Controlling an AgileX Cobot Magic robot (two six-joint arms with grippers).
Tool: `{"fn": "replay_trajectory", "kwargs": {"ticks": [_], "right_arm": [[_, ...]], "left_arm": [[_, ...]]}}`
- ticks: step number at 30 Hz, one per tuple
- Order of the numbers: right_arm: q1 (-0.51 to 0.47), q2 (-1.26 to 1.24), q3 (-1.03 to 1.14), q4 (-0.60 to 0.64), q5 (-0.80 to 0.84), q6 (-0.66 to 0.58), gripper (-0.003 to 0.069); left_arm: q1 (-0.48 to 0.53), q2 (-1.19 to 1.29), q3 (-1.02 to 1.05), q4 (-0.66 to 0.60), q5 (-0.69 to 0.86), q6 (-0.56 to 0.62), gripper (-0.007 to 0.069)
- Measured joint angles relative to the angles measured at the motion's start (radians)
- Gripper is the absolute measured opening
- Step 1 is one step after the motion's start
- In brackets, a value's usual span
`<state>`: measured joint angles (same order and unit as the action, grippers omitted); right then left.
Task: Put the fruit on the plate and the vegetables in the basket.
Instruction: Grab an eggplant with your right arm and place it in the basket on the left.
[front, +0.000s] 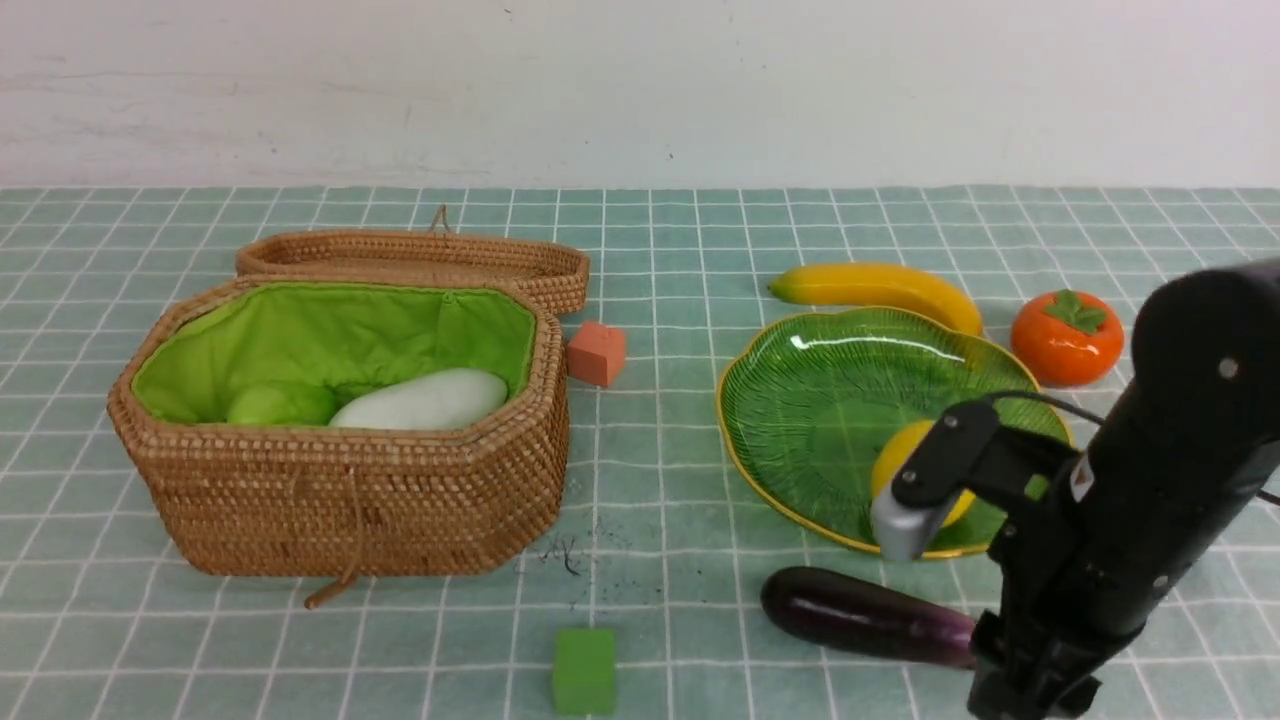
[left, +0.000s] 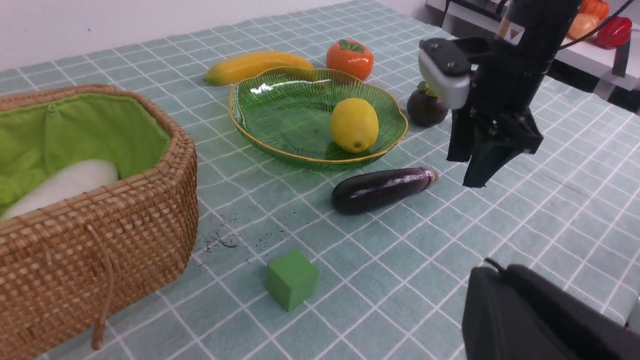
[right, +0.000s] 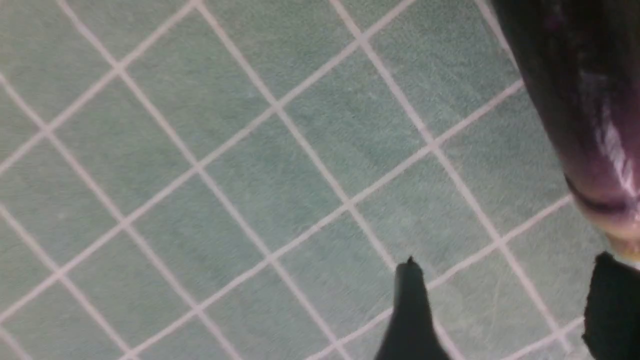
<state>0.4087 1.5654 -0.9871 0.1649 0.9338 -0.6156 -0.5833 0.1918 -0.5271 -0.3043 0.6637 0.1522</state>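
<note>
The green glass plate (front: 800, 400) holds the yellow lemon (left: 354, 124). Behind it lie the banana (front: 880, 285) and the persimmon (front: 1066, 337). The mangosteen (left: 426, 106) sits beside the plate and is hidden by my right arm in the front view. The eggplant (front: 860, 615) lies on the cloth in front of the plate. My right gripper (right: 510, 300) hangs open and empty just past the eggplant's stem end (right: 585, 110). The wicker basket (front: 340, 500) holds a white radish (front: 420, 400) and a green cucumber (front: 280, 405). My left gripper (left: 502, 275) is shut on nothing, high over the cloth.
A salmon cube (front: 597, 352) stands between the basket and the plate. In front of the basket, near the table's front edge, is a green cube (front: 584, 670). The basket's lid (front: 415, 262) lies open behind it. A side shelf (left: 590, 50) shows beyond the table.
</note>
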Motion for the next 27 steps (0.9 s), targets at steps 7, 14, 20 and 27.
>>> {"fn": "replay_trajectory", "kwargs": {"ticks": [7,14,20,27], "right_arm": [[0.0,0.049,0.008,-0.006,-0.17,-0.126,0.0511],[0.0,0.095,0.009,-0.022,-0.193,-0.192,0.0512],[0.0,0.159,0.007,-0.048,-0.237,-0.224,0.0513],[0.0,0.196,0.008,-0.047,-0.245,-0.242,0.0484]], "left_arm": [[0.0,0.0,0.0,0.0,0.0,0.033,-0.0013],[0.0,0.0,0.0,0.0,0.0,0.036,-0.0013],[0.0,0.0,0.0,0.0,0.0,0.036,-0.0013],[0.0,0.0,0.0,0.0,0.0,0.036,-0.0013]]}}
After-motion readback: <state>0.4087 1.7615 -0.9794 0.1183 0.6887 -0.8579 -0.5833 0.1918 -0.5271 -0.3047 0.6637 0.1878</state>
